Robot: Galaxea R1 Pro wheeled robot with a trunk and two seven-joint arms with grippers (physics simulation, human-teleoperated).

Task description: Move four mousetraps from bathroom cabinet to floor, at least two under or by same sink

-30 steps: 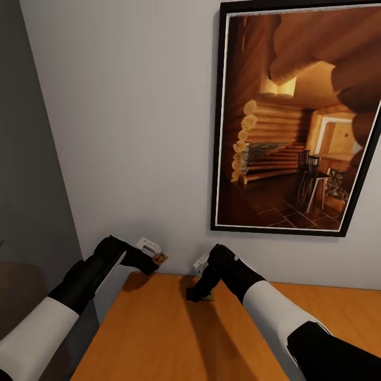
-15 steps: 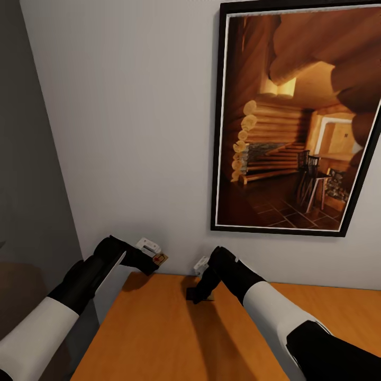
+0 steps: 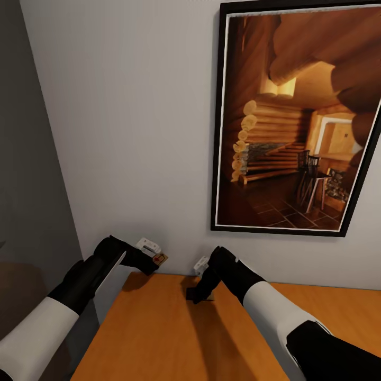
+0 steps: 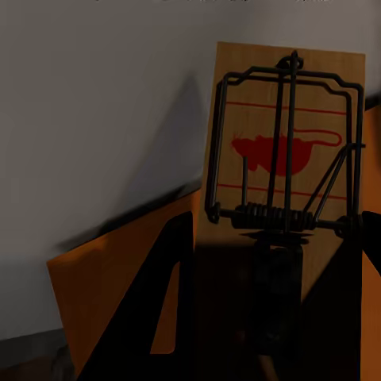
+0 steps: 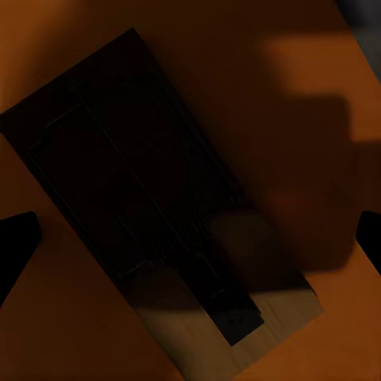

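Note:
My left gripper (image 3: 154, 261) is shut on a mousetrap (image 3: 160, 259) and holds it in the air just past the back left corner of the orange-brown cabinet (image 3: 159, 338). In the left wrist view this mousetrap (image 4: 278, 151) shows its pale board, black wire parts and red mouse mark, close to the grey wall. My right gripper (image 3: 196, 296) points down at the cabinet top near the wall. In the right wrist view it stands open, with a second mousetrap (image 5: 143, 198) lying flat in shadow between its fingertips (image 5: 17, 236).
A large framed picture of a log cabin interior (image 3: 296, 121) hangs on the grey wall (image 3: 127, 132) right behind the cabinet. The cabinet's left edge (image 3: 98, 328) drops off beside a darker wall section (image 3: 26, 185).
My right gripper has sunk a little lower over the mousetrap on the cabinet top, covering more of it. The left arm and its mousetrap have stayed still.

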